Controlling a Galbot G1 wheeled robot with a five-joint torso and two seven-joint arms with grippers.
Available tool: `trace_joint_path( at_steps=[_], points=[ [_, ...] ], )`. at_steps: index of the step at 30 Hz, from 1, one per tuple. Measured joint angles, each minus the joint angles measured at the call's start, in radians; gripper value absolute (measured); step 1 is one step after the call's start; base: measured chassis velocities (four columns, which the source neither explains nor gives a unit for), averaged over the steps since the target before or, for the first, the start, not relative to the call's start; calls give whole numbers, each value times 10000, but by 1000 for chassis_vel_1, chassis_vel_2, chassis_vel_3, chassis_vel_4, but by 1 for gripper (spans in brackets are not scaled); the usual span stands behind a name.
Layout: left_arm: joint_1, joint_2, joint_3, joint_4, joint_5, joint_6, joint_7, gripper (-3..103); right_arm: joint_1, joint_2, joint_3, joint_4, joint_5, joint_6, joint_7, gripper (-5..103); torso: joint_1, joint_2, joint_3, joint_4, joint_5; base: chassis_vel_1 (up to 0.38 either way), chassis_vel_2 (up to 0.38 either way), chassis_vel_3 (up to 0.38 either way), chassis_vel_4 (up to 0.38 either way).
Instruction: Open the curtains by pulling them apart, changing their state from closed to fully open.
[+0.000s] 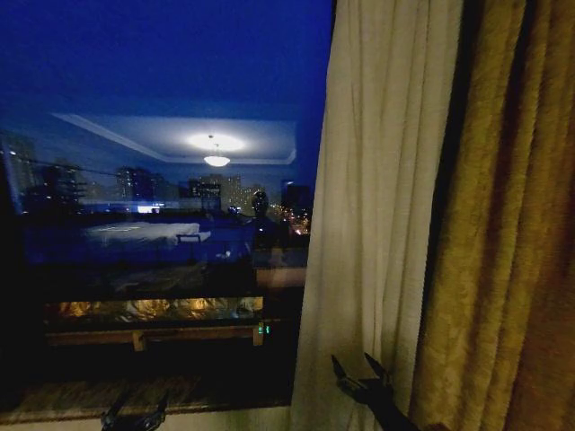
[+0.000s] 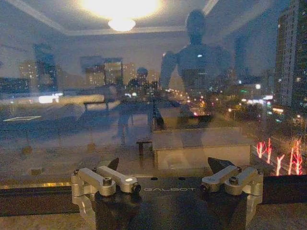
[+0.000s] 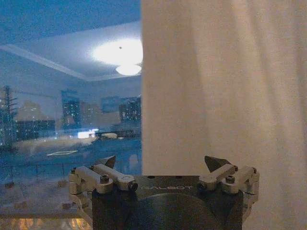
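Closest to us, our right gripper [image 1: 361, 370] sits low in the head view, its two dark fingertips spread wide and empty, just in front of the lower folds of the sheer cream curtain [image 1: 373, 206]. The right wrist view bears this out: the jaws stand well apart with nothing between them, and the pale fabric [image 3: 225, 86] hangs directly ahead, its inner edge falling roughly on the gripper's midline. We judge the claw is held open there so it could close on that free edge, or push it further aside.

Our left gripper [image 1: 135, 415] is low at the bottom edge, near the stone window sill [image 1: 63, 400]. Its fingers [image 2: 114, 164] are also spread wide and hold nothing, and it faces bare glass rather than cloth.

Beyond the grippers, this sheer panel is gathered toward the right, lying against the golden-brown drape [image 1: 503, 233], which hangs further right. The window pane [image 1: 162, 135] is uncovered across the left and middle, showing the night city and the reflected ceiling lamp [image 1: 216, 160]. We see no left-hand panel from here, so that side seems drawn back already; the right panel could likely bunch tighter.
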Motion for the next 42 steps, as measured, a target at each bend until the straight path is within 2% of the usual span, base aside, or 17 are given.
trace_joint_path(
  at_steps=[5,14,16,20,28,36,38,42],
  points=[
    [50,-9,-60,-132,2,0,0,100,795,1,-870,-661,-678,-55,211,100,1,-1,1,1,2,0,0,0,0],
    [65,-67,-64,-164,99,13,-6,100,1322,0,-1625,-1185,-869,-174,267,100,0,0,1,-1,2,0,0,0,0],
    [62,-199,72,-223,298,34,-6,100,2120,0,-1996,-1846,-871,-173,522,100,1,0,0,-1,2,0,0,0,0],
    [87,-249,85,-228,358,37,-5,100,2853,1,-2083,-2501,-871,-109,837,100,0,0,1,0,3,0,0,0,0],
    [183,-224,-10,-227,365,38,-18,100,3632,1,-1799,-3209,-1246,-43,1263,100,1,-1,1,0,2,0,0,0,0],
    [143,-191,-17,-160,347,38,-26,100,2688,2,-1457,-2627,-1745,-41,1318,100,0,-1,0,-2,3,0,0,0,0],
    [127,-208,15,-139,347,38,-26,100,2487,2,-1141,-2625,-2228,-39,1379,100,0,0,-1,-1,2,0,0,0,0],
    [124,-194,-13,-127,327,32,-26,100,2240,2,-701,-2645,-2462,33,1562,100,1,0,0,-1,3,0,0,0,0]
  ],
)
